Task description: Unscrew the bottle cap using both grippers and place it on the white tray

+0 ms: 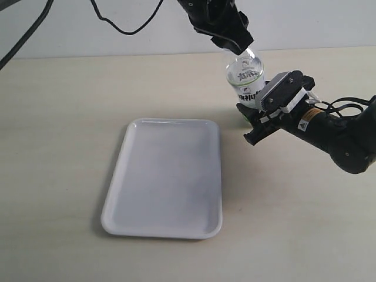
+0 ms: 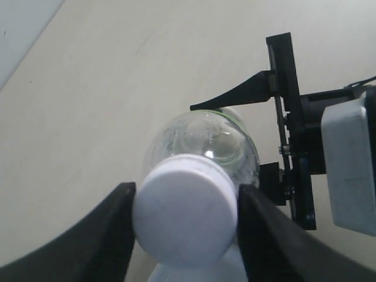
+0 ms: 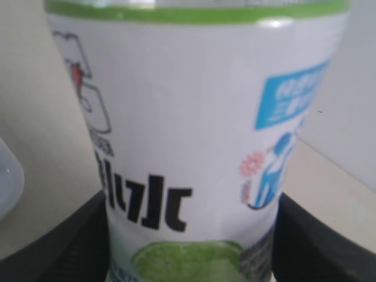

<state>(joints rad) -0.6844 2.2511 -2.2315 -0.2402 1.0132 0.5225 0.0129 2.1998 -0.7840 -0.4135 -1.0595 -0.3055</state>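
Observation:
The clear bottle [image 1: 245, 77] with its white-and-green label is held tilted between my grippers, to the right of the white tray [image 1: 167, 176]. My right gripper [image 1: 254, 114], the one with the white block, is shut on the bottle's labelled body [image 3: 188, 147]. My all-black left gripper [image 1: 235, 46] comes down from above and is shut on the white bottle cap [image 2: 185, 208], one jaw pressing on each side. In the exterior view the cap is hidden by the left jaws. The bottle's clear shoulder [image 2: 202, 141] shows just beyond the cap.
The pale table [image 1: 70, 117] spreads around the tray, which holds nothing. Black cables [image 1: 123, 26] hang along the back wall. The right arm [image 1: 341, 138] stretches in from the right edge.

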